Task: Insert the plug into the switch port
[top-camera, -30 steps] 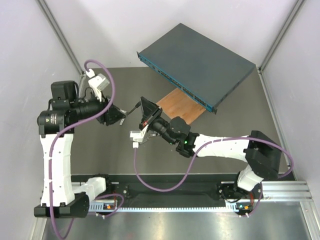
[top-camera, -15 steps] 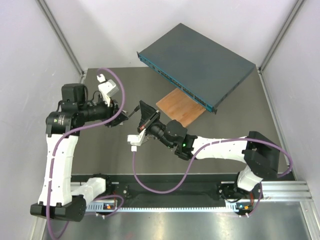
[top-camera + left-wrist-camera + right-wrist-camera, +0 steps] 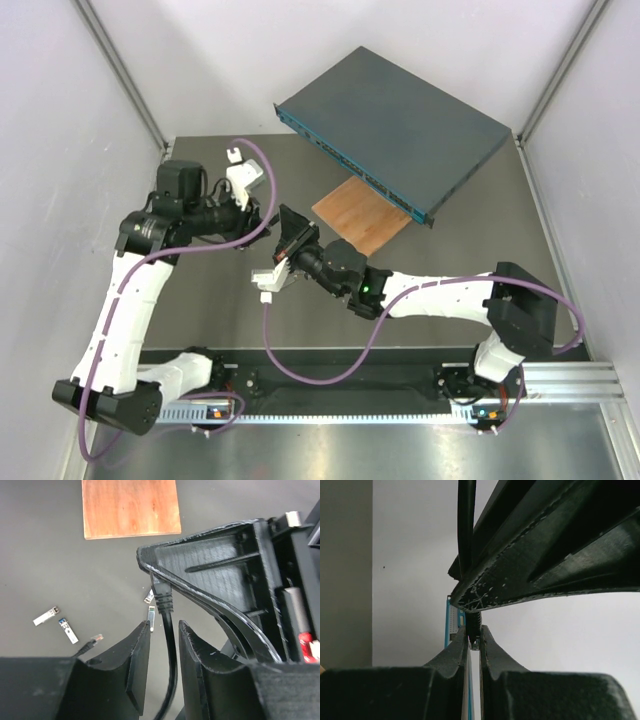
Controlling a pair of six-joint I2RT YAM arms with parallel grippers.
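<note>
My right gripper (image 3: 287, 228) (image 3: 474, 630) is shut on the plug (image 3: 475, 641) at one end of the thin black cable (image 3: 167, 630). It holds the plug in the air over the middle of the table. My left gripper (image 3: 266, 220) (image 3: 164, 625) has come up against it from the left. Its jaws stand open on either side of the cable just below the boot, with a narrow gap on each side. The cable's other connector (image 3: 97, 639) shows low left in the left wrist view. The switch (image 3: 400, 125) lies at the back, and its teal port face (image 3: 350, 165) (image 3: 451, 622) looks toward the arms.
A brown wooden board (image 3: 360, 215) (image 3: 130, 507) lies just in front of the switch. Several small loose grey pieces (image 3: 45, 616) are scattered on the dark table (image 3: 450, 240) below the grippers. Pale walls close in the left, right and back sides.
My left arm has swung right and forward to meet the right gripper. Its jaws have narrowed around the cable. The right gripper has dipped slightly, still shut.
</note>
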